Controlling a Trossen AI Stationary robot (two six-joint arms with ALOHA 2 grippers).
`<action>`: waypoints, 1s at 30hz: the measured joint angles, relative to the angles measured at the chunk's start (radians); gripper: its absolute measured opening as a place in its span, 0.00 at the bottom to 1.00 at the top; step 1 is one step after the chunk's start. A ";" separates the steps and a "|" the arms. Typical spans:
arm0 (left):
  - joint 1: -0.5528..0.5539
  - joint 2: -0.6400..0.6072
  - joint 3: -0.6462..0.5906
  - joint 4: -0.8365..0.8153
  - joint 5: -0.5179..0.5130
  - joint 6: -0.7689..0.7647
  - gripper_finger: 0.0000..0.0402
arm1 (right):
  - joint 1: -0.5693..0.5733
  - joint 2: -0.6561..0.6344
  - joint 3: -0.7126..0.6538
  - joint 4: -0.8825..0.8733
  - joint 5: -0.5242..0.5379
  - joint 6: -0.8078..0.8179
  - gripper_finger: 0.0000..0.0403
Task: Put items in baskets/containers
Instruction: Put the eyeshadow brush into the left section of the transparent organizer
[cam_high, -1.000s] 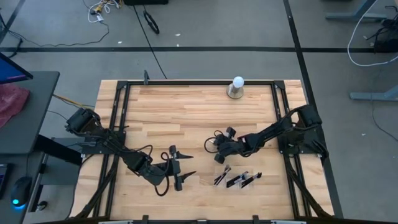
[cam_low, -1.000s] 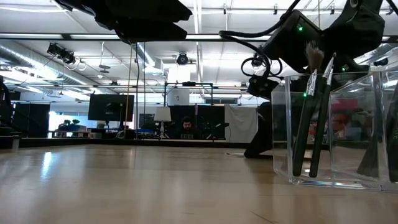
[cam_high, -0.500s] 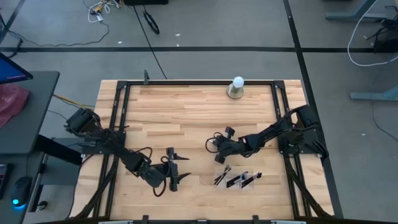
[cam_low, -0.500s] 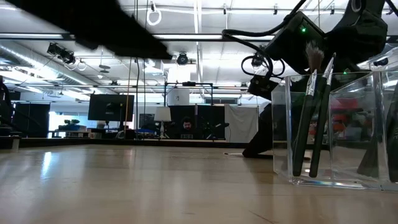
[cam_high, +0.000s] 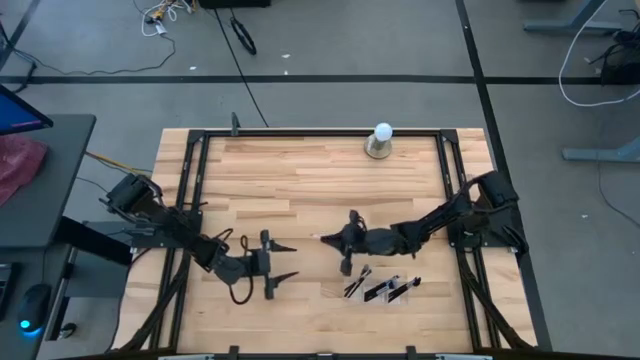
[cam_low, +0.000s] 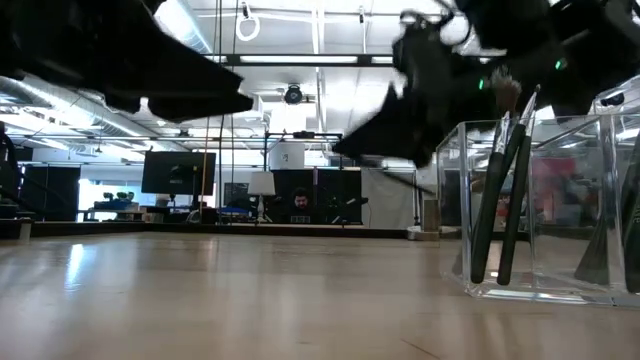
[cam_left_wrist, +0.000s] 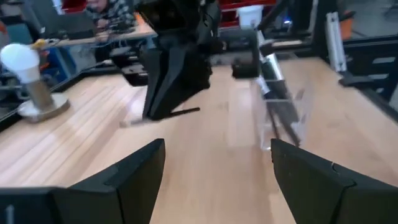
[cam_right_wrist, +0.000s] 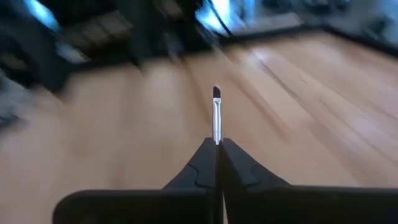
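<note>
Gripping a slim makeup brush (cam_right_wrist: 216, 118) between closed fingertips, the right gripper (cam_right_wrist: 217, 149) shows the brush's silvery ferrule and small dark tip projecting straight out beyond its fingers, above the wooden table (cam_high: 300, 180). In the high view the right gripper (cam_high: 345, 240) sits near the table's middle, just beside the clear plastic tray (cam_high: 385, 288) on the side toward the lamp-like white ball on a grey base (cam_high: 381, 141), which stands well apart at the far edge. The tray holds several dark-handled brushes (cam_high: 378, 289); in the low view two of them (cam_low: 497, 190) lean upright against the see-through wall of the tray (cam_low: 540, 210), bristles uppermost. The left gripper (cam_high: 270, 268) lies toward the near left part of the table, apart from the tray, with its fingers spread wide and nothing between them; the left wrist view confirms both dark fingers (cam_left_wrist: 127, 177) standing well separated, looking across bare wood toward the right gripper (cam_left_wrist: 174, 81) and the tray (cam_left_wrist: 280, 112). The white ball on its base (cam_left_wrist: 31, 81) appears at the side of that view. A seated person (cam_low: 299, 207) is visible in the room beyond the table
</note>
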 joint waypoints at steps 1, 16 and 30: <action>0.000 0.002 0.009 0.001 0.011 0.009 0.72 | 0.008 0.000 0.000 0.054 -0.020 -0.012 0.01; 0.045 0.133 0.159 0.244 0.181 0.215 0.72 | 0.136 -0.002 0.003 0.378 -0.197 -0.111 0.01; 0.122 0.133 0.214 0.339 0.470 0.214 0.63 | 0.162 -0.003 0.004 0.405 -0.198 -0.132 0.01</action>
